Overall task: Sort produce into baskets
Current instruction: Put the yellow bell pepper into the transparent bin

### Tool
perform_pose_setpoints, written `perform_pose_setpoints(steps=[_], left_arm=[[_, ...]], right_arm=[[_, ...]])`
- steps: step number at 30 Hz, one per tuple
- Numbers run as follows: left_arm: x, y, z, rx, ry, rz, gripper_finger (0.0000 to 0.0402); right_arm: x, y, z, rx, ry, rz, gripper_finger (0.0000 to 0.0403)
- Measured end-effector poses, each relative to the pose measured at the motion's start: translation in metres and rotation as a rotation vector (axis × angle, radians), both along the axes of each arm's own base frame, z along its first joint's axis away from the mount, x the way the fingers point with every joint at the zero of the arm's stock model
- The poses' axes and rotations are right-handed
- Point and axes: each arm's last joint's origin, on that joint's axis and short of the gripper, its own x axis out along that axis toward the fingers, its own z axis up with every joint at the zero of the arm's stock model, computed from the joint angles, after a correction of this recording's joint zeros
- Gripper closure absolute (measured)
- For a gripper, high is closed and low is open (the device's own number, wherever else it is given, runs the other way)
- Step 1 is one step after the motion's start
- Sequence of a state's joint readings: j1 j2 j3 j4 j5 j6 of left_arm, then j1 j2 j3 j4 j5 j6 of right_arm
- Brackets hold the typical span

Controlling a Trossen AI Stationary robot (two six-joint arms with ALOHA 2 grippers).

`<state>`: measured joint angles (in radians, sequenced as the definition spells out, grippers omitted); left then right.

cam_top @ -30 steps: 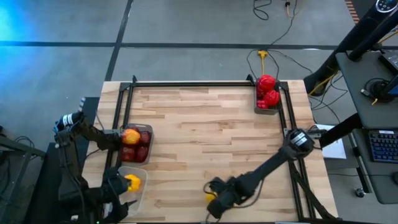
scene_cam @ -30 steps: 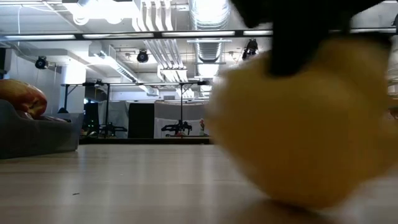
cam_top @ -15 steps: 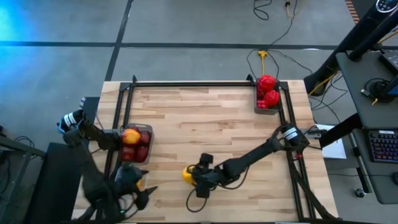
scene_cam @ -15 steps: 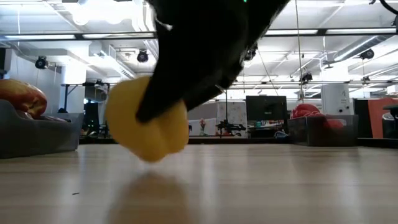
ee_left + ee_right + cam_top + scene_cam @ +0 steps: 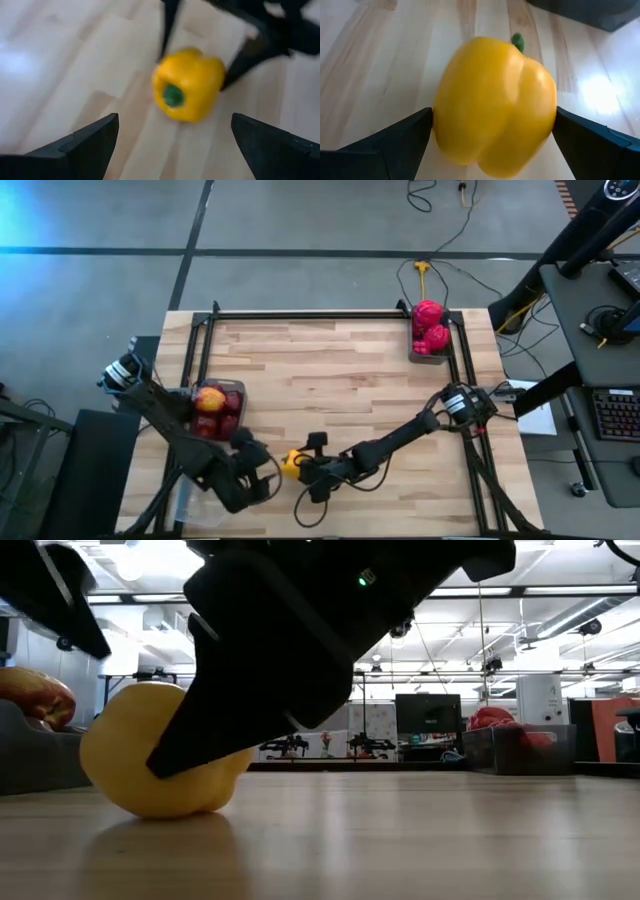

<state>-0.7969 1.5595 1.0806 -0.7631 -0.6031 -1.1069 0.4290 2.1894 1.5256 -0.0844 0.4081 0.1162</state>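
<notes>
**Yellow pepper between two hands at the near edge of the desk**

Yellow pepper (image 5: pixel 290 464) lies on the wooden desk (image 5: pixel 330 370) near its front edge, a little left of centre; its green stem (image 5: pixel 173 95) faces the left arm's camera; the low view shows it resting on the boards.

Right hand (image 5: pixel 300 468) reaches in from the right, its arm stretched low across the desk; its two dark fingers (image 5: pixel 395 142) stand wide apart on either side of the pepper; whether they press on it or merely flank it cannot be told.

Left hand (image 5: pixel 262 471) sits just left of the pepper, facing it; its fingers (image 5: pixel 82 145) are spread wide with nothing between them, and the pepper lies a little way in front of them.

Dark grey tray (image 5: pixel 236 388) at the left side of the desk holds maroon round pieces (image 5: pixel 231 402) and an orange-red fruit (image 5: pixel 210 399) on top; a second dark tray (image 5: pixel 430 352) at the far right corner holds the red peppers (image 5: pixel 431 325); a clear tub (image 5: pixel 180 505) shows only partly under the left arm at the near left corner.
</notes>
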Motion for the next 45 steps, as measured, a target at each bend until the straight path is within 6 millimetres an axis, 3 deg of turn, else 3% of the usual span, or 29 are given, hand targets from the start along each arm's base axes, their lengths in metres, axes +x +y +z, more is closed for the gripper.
perform_pose_setpoints(steps=[6,13,17,28,32,36,41,45], left_arm=[[0.018,0.008,-0.026,0.002,0.018,-0.143,0.0035],[0.054,0.005,-0.039,0.074,-0.037,-0.508,0.0035],[0.061,0.005,-0.058,0.066,0.013,-0.528,0.0035],[0.074,-0.001,-0.087,0.115,-0.012,-0.458,0.0037],[0.074,-0.002,-0.092,0.074,-0.008,-0.384,0.0058],[0.070,-0.004,-0.084,0.056,-0.003,-0.314,0.0091],[0.065,-0.007,-0.062,0.131,0.143,-0.348,0.0099],[0.059,-0.016,-0.030,0.213,0.267,-0.390,0.0099]], right_arm=[[-0.007,0.010,0.001,-0.005,0.024,0.042,0.0019],[-0.014,0.020,-0.002,0.025,0.066,0.089,0.0019],[-0.013,0.018,-0.002,0.049,0.062,0.048,0.0019],[-0.013,0.017,0.000,0.082,0.062,0.035,0.0019],[-0.022,0.013,0.018,0.089,0.112,0.004,0.0019],[-0.040,0.006,0.056,0.117,0.164,-0.067,0.0019],[-0.068,-0.006,0.103,0.120,0.227,-0.130,0.0019],[-0.090,-0.018,0.142,0.153,0.193,-0.206,0.0019]])
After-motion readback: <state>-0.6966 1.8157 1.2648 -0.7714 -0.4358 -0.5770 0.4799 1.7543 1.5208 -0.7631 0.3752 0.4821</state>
